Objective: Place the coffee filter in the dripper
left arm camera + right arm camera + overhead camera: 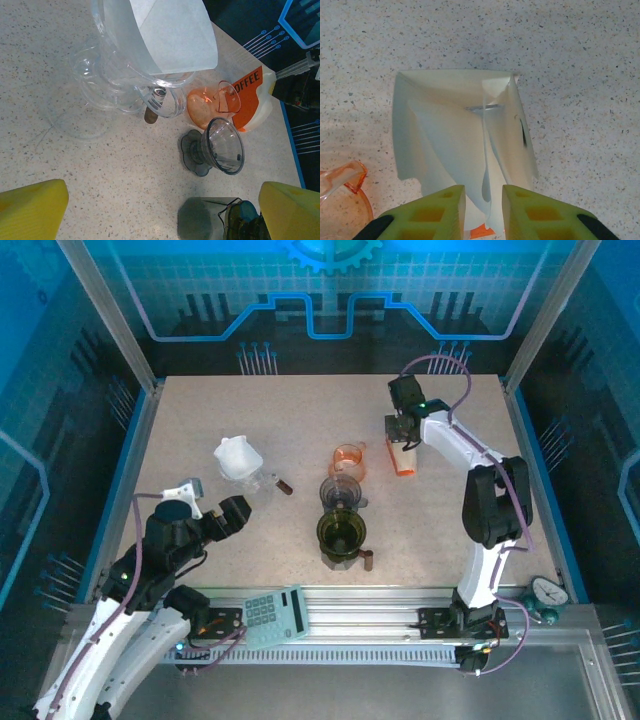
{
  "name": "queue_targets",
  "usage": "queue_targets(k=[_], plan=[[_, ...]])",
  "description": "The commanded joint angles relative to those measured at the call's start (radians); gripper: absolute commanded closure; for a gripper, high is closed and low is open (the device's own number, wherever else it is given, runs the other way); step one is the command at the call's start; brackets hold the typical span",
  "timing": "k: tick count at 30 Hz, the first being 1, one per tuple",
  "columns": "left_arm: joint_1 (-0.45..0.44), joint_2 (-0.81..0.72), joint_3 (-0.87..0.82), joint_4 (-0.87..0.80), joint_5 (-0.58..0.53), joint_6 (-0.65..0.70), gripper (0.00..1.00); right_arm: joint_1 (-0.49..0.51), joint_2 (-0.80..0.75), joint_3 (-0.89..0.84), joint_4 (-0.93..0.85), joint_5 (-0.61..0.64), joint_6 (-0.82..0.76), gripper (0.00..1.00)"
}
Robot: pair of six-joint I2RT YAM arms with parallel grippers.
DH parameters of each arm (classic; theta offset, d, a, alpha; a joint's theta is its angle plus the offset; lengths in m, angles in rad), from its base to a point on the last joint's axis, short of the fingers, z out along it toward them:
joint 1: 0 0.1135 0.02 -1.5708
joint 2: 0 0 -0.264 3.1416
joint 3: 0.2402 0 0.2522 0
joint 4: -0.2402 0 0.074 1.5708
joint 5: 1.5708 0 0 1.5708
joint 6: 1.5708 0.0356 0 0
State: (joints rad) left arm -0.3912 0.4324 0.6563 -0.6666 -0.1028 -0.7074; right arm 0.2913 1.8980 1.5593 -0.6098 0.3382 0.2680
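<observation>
A white coffee filter [455,130] stands up out of the orange and white filter pack [403,460] at the back right. My right gripper [483,210] straddles the filter's upright folded edge, jaws narrow with a small gap left at the pads. A clear dripper [125,85] at the left holds another white filter [170,35]. An orange dripper [348,457], a grey dripper [340,492] and a dark olive dripper [342,533] line up mid-table. My left gripper [160,215] hangs wide open with nothing in it, just short of the clear dripper.
The pack [252,95] lies just to the right of the orange dripper [207,102]; the grey dripper [220,147] is in front of it. A calculator [272,615] rests on the front rail. A small brown piece [284,485] lies beside the clear dripper.
</observation>
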Motion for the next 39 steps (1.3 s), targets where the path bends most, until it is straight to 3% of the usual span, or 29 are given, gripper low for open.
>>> queue_targets(k=[1,20,27,30,39], plan=[[-0.007,0.007,-0.011,0.019,0.017,0.001,0.01,-0.012,0.022,0.044,-0.011,0.014,-0.004,0.75],[-0.007,0.011,-0.009,0.022,0.017,-0.001,0.01,-0.017,0.065,0.076,-0.025,0.036,0.007,0.82],[-0.008,0.011,-0.01,0.02,0.019,-0.004,0.01,-0.017,0.075,0.087,-0.03,0.047,0.007,0.93],[-0.007,0.011,-0.011,0.019,0.02,-0.004,0.01,-0.018,0.06,0.08,-0.023,0.051,0.009,1.0],[-0.007,0.018,-0.008,0.029,0.031,0.002,0.01,-0.012,-0.055,0.002,0.019,0.03,0.015,1.0]])
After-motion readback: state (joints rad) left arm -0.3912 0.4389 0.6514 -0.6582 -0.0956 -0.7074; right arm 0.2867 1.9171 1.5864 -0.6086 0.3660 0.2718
